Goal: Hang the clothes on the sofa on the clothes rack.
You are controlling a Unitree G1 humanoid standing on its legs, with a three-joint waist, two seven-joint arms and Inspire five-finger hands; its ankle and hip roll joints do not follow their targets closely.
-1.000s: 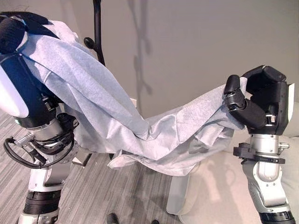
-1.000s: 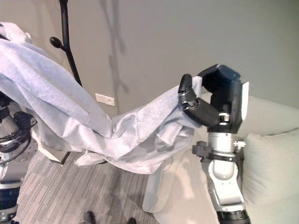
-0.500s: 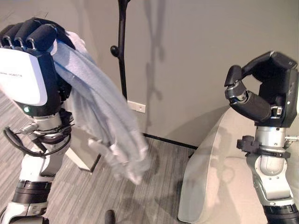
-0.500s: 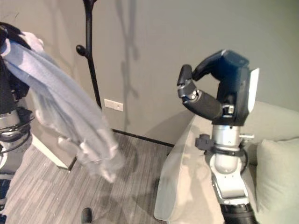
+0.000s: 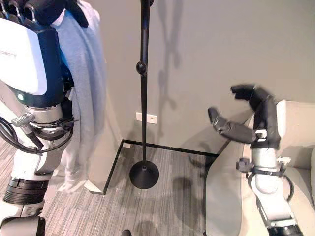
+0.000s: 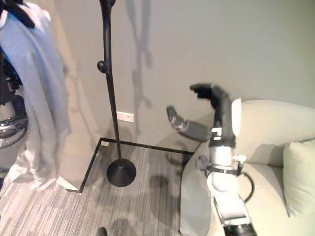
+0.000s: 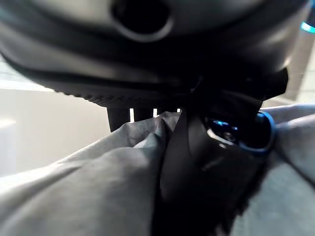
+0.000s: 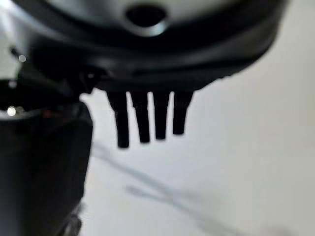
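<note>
Grey striped carpet [image 5: 162, 206] runs under us to a plain grey wall [image 5: 206, 49], and nearest on our right we see the pale sofa [image 6: 275, 142], its armrest just below the right hand [image 5: 251, 125]. That hand is raised over the armrest with thumb and fingers partly open, holding nothing; its wrist view shows the fingers [image 8: 147, 118] in a straight row against the bare wall. On our left, the left hand [image 5: 42, 7] is raised high with its fingers curled round the top of the light grey garment [image 5: 86, 73], which hangs straight down beside the arm toward the floor. In the left wrist view we see the cloth bunched against the thumb. Farther back, between the two arms, the black clothes rack [image 5: 143, 98] stands upright on its round base close to the wall, apart from the garment.
</note>
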